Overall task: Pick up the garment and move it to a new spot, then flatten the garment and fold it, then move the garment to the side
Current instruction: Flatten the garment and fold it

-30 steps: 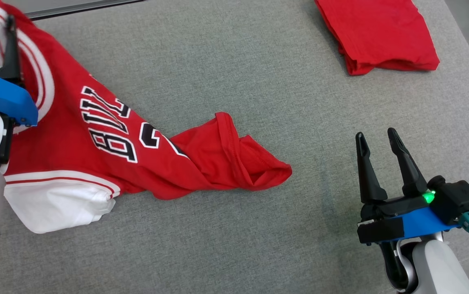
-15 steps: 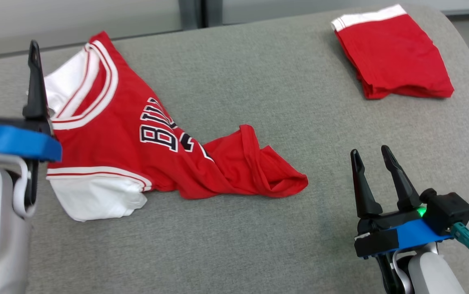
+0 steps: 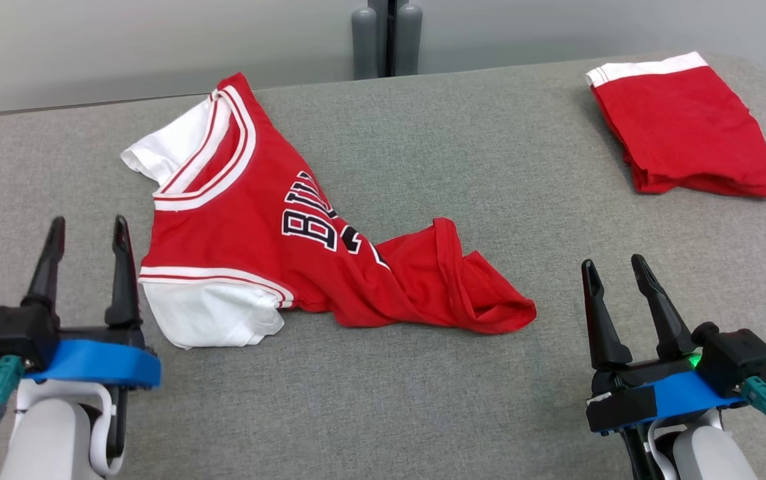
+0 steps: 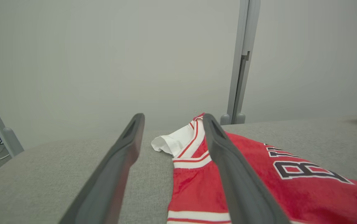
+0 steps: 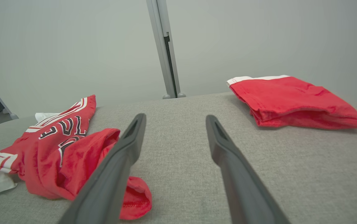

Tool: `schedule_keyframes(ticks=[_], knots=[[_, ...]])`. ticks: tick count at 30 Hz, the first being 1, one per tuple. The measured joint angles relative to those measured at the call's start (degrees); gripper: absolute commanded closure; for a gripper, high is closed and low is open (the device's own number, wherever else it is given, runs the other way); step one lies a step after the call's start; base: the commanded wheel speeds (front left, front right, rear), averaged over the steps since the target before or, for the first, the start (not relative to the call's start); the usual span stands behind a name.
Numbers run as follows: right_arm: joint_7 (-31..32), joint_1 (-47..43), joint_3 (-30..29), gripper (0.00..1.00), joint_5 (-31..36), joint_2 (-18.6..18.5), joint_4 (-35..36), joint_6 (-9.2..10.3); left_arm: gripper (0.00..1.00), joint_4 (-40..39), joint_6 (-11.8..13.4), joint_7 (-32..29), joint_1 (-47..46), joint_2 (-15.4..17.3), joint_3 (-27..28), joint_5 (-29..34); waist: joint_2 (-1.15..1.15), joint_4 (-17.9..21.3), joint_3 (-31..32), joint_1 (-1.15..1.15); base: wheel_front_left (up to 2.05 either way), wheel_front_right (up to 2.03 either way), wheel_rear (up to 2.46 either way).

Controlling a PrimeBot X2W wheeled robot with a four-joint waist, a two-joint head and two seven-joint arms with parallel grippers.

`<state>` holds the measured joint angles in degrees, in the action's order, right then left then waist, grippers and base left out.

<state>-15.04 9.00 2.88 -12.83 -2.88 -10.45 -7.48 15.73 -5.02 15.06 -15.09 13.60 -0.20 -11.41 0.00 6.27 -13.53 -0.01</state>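
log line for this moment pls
left gripper: open, empty | right gripper: open, empty | jersey: crumpled, unfolded | folded red garment: far right

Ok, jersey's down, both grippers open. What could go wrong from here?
1. The jersey has its hem end twisted into a roll; a pinch there may catch several layers, so it may not spread flat.
2. The near white sleeve is bunched and could get folded under.
3. Spreading rightward may crowd the folded red garment.
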Motion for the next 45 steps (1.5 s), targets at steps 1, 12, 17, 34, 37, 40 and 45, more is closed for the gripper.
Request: schedule_keyframes(ticks=[1,12,17,34,37,40,45], knots=[[0.0,0.0,0.0,0.0,0.0,0.0,0.0,0.0,0.0,0.2,-0.1,0.0,0.4,-0.3,0.1,0.2,0.0,-0.1,0.1,0.0,0.0,0.0,0.0],[0.0,-0.1,0.2,0.0,0.1,0.0,-0.6,0.0,0.0,9.7,-1.6,0.0,2.6,-2.1,-2.1,1.0,0.0,0.0,0.4,0.0,0.0,0.0,0.0],[0.0,-0.2,0.4,0.0,0.1,0.0,-0.7,0.0,0.0,15.5,-2.1,0.0,2.3,-2.5,-4.1,0.8,0.0,0.5,-0.1,0.01,0.0,0.0,0.0],[0.0,-0.1,0.8,0.0,-0.1,0.0,-1.5,0.0,0.5,26.6,-2.1,0.3,-0.8,-4.4,-6.7,-2.0,0.0,1.3,0.1,0.0,0.0,0.0,0.0],[0.0,-0.1,0.9,0.0,-0.1,0.0,-1.5,0.0,1.0,28.4,-2.1,0.3,-2.0,-4.4,-7.8,-2.5,0.0,1.4,0.3,0.01,0.0,0.0,0.0],[0.0,-0.2,0.6,0.0,0.1,0.0,-1.4,0.0,1.0,28.9,-2.4,0.2,-2.7,-4.8,-8.1,-3.3,0.0,1.2,0.7,0.01,0.0,0.0,0.0],[0.0,-1.3,0.3,0.0,0.1,0.0,-1.5,0.0,1.0,24.6,-2.4,0.1,-2.2,-5.4,-7.4,-4.3,0.0,0.2,2.2,0.01,0.0,0.0,0.0]])
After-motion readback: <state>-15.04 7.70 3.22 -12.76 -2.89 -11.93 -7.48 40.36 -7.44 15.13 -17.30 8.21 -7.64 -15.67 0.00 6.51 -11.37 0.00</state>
